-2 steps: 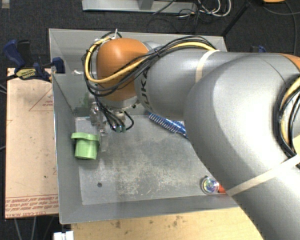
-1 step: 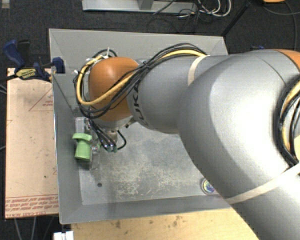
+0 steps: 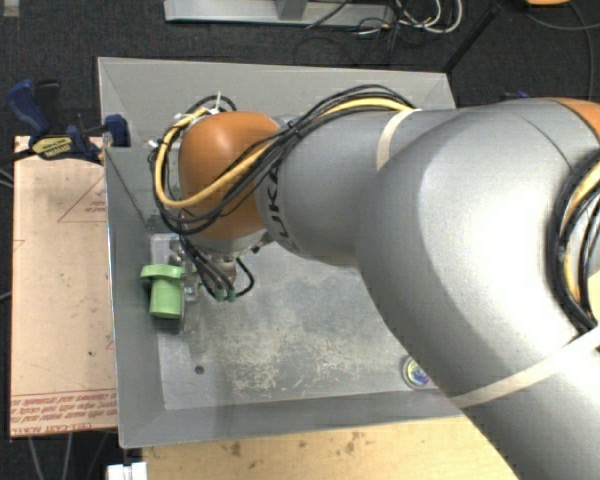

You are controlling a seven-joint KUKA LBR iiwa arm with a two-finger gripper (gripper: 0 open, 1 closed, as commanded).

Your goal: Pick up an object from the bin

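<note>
In the camera view the grey metal bin [image 3: 132,368] lies under the big grey arm [image 3: 460,228], which comes in from 3 o'clock and covers most of the bin's upper and right-hand floor. The arm's wrist wears an orange cover [image 3: 220,168] looped with black and yellow cables [image 3: 192,204], and it points down toward the 9 o'clock side of the floor. Below the cover, the metal tip with the jaws sits low over the floor, close to the left wall. A small green plastic piece [image 3: 165,293], blocky with a wider flange on top, lies at about 9 o'clock in the bin. It is just beside the tip, at the tip's 8 o'clock, and seems to touch it. Whether the jaws are spread, pressed together or pinching that green piece I cannot tell, since the wrist and cables hide them from above. At about 4 o'clock on the floor a small round shiny disc [image 3: 414,372] peeks out at the arm's edge, well apart from the green piece. The scuffed floor [image 3: 280,348] between them is bare.
</note>
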